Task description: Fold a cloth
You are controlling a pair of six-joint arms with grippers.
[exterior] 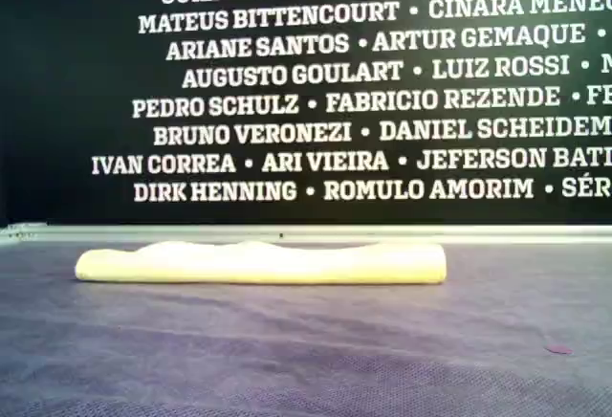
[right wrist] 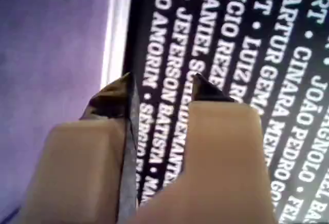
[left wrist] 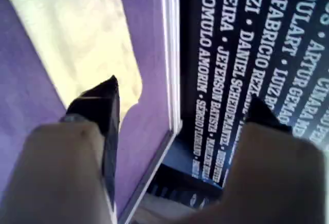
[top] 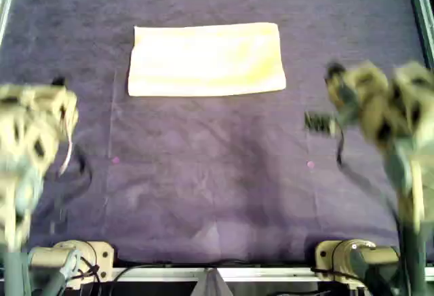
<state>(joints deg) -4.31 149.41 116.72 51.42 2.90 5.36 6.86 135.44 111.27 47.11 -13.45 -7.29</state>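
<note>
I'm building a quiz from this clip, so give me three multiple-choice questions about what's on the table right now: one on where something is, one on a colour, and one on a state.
1. Where does the cloth lie in the overhead view?
A. Upper middle of the felt
B. Lower left corner
C. Draped over the frame

2. What colour is the felt under the cloth?
A. Green
B. Dark purple
C. White

3. What are the grippers doing with the cloth?
A. Both clamp it
B. Only the left clamps it
C. Neither holds it

Answers:
1 A, the pale yellow rectangle sits near the overhead view's top, about centred.
2 B, purple fabric fills the table in the overhead and exterior views.
3 C, the left gripper and right gripper both show parted, empty fingers, and in the overhead view both arms stand clear of the cloth.
</note>
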